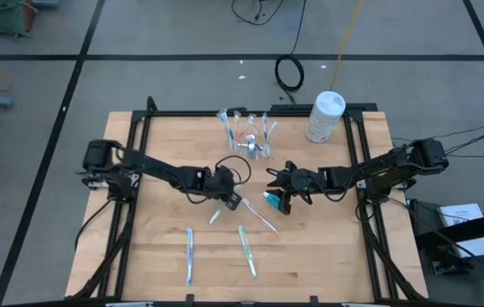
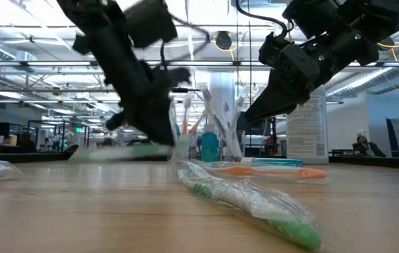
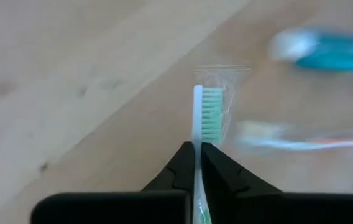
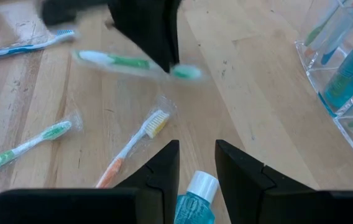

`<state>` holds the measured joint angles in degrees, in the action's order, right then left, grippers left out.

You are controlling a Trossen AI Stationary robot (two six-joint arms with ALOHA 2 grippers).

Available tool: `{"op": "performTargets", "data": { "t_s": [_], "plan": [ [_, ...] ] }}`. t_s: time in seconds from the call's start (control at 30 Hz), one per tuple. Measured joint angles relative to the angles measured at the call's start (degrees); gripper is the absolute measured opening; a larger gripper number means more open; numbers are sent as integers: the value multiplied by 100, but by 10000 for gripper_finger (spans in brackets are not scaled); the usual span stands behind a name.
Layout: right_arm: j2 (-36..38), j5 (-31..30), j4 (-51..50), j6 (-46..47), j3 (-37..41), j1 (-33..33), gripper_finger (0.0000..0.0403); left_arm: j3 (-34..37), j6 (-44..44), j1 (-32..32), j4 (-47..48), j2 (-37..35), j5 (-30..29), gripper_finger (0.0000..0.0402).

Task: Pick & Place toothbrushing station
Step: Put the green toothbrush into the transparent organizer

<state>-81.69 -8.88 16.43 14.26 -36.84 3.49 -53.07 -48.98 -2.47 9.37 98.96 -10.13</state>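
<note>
In the left wrist view my left gripper (image 3: 198, 163) is shut on a white toothbrush with green bristles (image 3: 206, 112) in a clear wrapper. In the high view it (image 1: 231, 200) is at the table's middle. My right gripper (image 4: 196, 158) stands open, facing it from the right (image 1: 278, 194). Through its gap shows a short blue tube with a white cap (image 4: 196, 198), lying on the table below. A clear cup (image 1: 252, 141) with several toothbrushes stands farther back. Loose on the wood lie an orange-handled toothbrush (image 4: 127, 152), a green one (image 1: 247, 249) and a blue one (image 1: 189, 254). My left gripper pinches the wrapped toothbrush between its two fingers at the neck, just behind the bristle head (image 3: 197, 138). The fingers slant down from the table's left and lie across the brush. The brush (image 4: 133, 63) hangs roughly level, just clear of the wood.
A large white round-lidded canister (image 1: 325, 115) stands at the far right of the table. A black frame (image 1: 140, 153) runs along the table's edges. A wrapped green toothbrush (image 2: 256, 200) lies close to the near edge in the low view.
</note>
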Motion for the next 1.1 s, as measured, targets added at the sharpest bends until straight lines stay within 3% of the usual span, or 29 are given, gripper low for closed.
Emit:
{"op": "performTargets", "data": {
  "t_s": [0.23, 0.5, 0.73, 0.9, 1.1],
  "plan": [
    [0, 0, 0, -20, 0, 0, 93, -5, 664, 5, -7, -882, -490, 21],
    [0, 0, 2, 11, 0, 0, 93, -10, 2043, 20, -957, -1687, -2372, 6],
    [0, 0, 4, 5, 0, 0, 93, -14, 3331, 320, -2511, -1671, -2671, 18],
    [0, 0, 36, 6, 0, 0, 93, -16, 4015, 641, -3409, -1514, -3336, 7],
    [1, -1, 221, 4, -2, -1, 93, -16, 4029, 1073, -3832, -1088, -4412, 17]
  ]
}}
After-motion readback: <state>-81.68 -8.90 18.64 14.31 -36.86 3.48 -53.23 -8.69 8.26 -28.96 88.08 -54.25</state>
